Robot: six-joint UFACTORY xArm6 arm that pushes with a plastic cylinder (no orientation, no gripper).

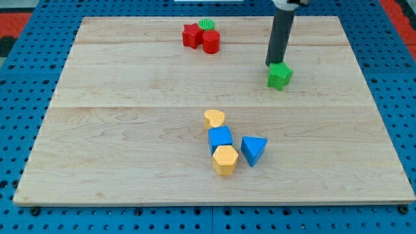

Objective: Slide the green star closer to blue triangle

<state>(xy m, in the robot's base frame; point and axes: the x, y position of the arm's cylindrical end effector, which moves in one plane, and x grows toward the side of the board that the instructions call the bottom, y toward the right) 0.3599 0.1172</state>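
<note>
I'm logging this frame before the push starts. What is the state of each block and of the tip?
Tip: down at the green star's top-left edge, seemingly touching.
Green star: alone, far up and right of the blue triangle.
Blue triangle: beside the blue cube, a small gap between.
Blue cube: between both yellow blocks.
Yellow heart: above the cube.
Yellow hexagon: below it.
Red blocks: clustered with the green cylinder.

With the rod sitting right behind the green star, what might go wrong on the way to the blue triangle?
1. My tip meets the green star at its upper-left edge, so an off-centre push may spin the star or let it slip sideways off the tip.
2. The blue triangle sits close beside the blue cube and the yellow hexagon; overshooting could knock the triangle into them and scatter that cluster.
</note>
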